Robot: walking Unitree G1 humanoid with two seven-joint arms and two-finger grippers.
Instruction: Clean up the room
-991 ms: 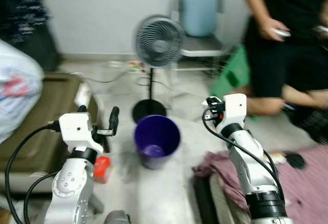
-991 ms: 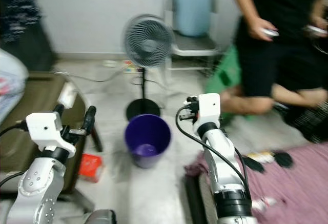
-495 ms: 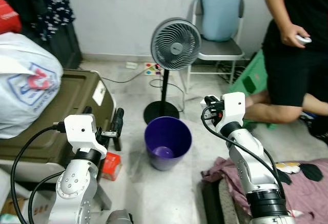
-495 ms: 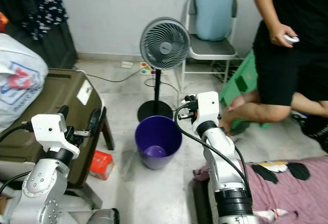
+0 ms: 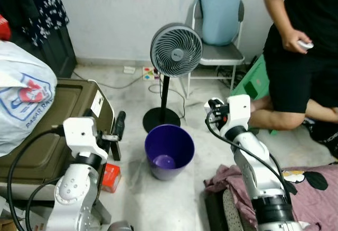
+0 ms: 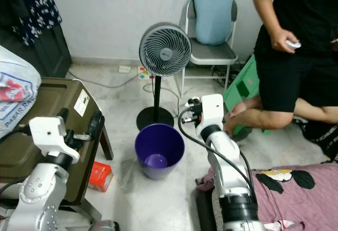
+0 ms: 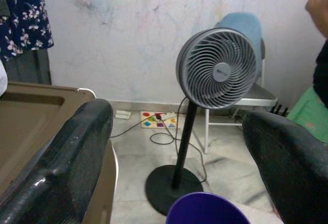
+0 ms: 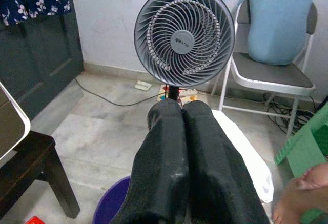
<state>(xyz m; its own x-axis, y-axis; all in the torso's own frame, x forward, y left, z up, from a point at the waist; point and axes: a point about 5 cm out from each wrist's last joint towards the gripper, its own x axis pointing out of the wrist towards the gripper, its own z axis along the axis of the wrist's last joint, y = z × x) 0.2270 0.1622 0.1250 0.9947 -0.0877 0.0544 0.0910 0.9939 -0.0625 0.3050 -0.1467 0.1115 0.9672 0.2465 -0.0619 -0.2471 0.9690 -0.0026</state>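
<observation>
On the tiled floor (image 5: pixel 132 199), purple bin (image 5: pixel 169 151) sits between spread left tool (image 7: pixel 179 147) and closed right tool (image 8: pixel 182 112).

Head stereo pair looks forward-down over both arms at purple bin (image 5: pixel 169 151) and pedestal fan (image 5: pixel 176 51). Both wrist cams face the fan (image 8: pixel 184 36) from low, bin rim (image 7: pixel 205 208) just below each pincer.

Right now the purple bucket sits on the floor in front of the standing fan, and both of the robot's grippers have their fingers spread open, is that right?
Not quite. The purple bucket does sit on the floor in front of the standing fan, but only the left gripper has its fingers spread. The right gripper has its fingers pressed together, as the right wrist view shows.
</observation>
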